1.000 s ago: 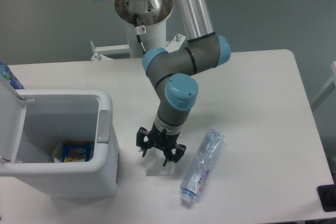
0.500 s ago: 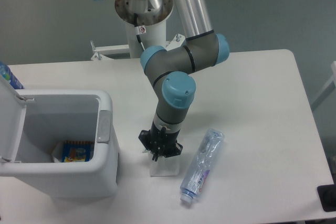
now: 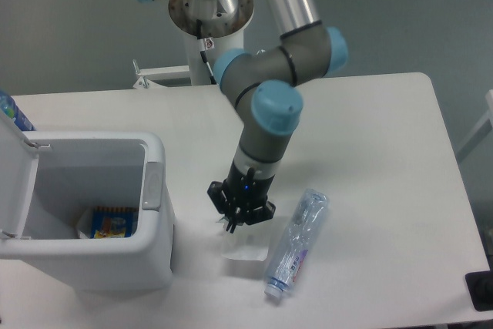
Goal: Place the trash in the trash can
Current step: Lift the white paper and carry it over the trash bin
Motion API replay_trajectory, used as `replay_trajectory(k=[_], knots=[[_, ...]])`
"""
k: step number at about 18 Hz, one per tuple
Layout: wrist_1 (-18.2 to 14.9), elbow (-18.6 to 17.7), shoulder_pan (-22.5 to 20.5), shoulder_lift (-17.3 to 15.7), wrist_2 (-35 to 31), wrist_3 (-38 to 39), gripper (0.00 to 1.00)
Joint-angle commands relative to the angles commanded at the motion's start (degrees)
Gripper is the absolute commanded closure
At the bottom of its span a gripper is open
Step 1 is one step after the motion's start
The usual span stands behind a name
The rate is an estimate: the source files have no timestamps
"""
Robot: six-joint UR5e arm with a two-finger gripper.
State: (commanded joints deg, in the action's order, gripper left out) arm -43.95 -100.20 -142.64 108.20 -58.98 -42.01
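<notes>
The claw (image 3: 239,219) hangs well above the tabletop (image 3: 370,152), its fingers drawn in narrow. They pinch an edge of the wrapper (image 3: 245,250): the white sheet sits directly beneath the fingertips, pale against the pale surface. The wrapper is lifted off the tabletop, between the trash can (image 3: 85,213) and the bottle (image 3: 296,246).

The step in hand looks like picking up the wrapper. To do it well, the grip should be kept through any sideways travel; a thin flat sheet slips easily from narrow fingers. If it stays down, the claw would need to open, press lower and close on a raised crease rather than a flat patch.

The trash can stands to the left with its lid (image 3: 14,175) flipped open, and a blue-and-yellow packet (image 3: 114,221) lies inside. The carry should rise high enough to pass the near wall and the grey latch (image 3: 152,185), then release over the middle of the opening, not at its rim, since a light sheet may drift.

The crushed bottle lies just beside the wrapper on the right, and it remains to be collected afterwards.
</notes>
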Motion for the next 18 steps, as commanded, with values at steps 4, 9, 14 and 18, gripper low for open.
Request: replay_trajectory(k=[4,9,14,18], knots=[[0.1,5.5,-2.6,-1.2,4.2,6.7,1.00],[0.2,16.2,-2.7,-1.7,8.7,25.0,1.00],[0.4,17.7,0.3,-6.1,8.6,32.6,1.00],[0.4,16.9,3.8,-8.8,8.6,36.2,1.00]])
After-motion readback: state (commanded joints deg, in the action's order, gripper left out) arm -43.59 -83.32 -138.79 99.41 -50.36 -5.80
